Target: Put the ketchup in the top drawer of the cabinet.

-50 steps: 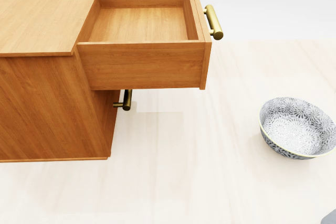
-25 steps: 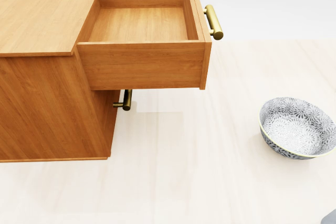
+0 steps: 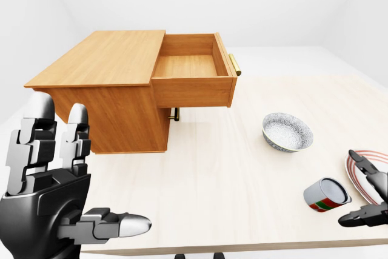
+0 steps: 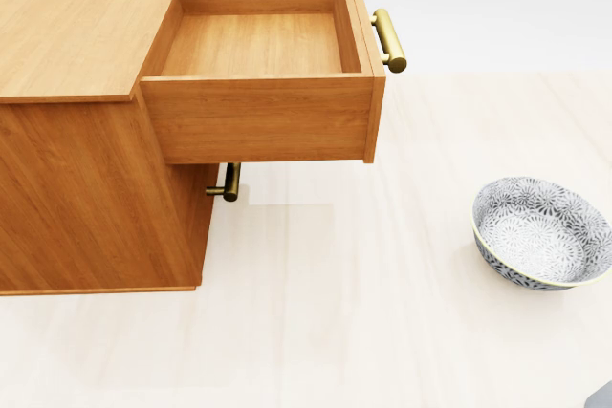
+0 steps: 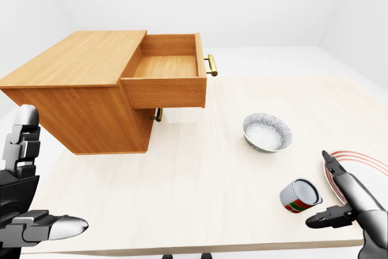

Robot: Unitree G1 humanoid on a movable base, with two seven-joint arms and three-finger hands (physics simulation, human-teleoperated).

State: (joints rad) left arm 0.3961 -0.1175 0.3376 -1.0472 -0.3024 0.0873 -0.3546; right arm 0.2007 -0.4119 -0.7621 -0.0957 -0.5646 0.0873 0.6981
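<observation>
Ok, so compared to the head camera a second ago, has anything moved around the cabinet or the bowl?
Nothing has visibly changed. In the head view the cabinet, its open top drawer and the patterned bowl sit exactly as they did, and the view itself has not shifted. No earlier eye views exist, so motion of the left hand or right hand cannot be judged.

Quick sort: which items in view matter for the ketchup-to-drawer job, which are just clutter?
Job: wooden cabinet; its open, empty top drawer; left hand and right hand, both open. Ketchup visible: the tipped red-and-green can.

Clutter: patterned grey bowl; red-rimmed white plate; pale table.
</observation>
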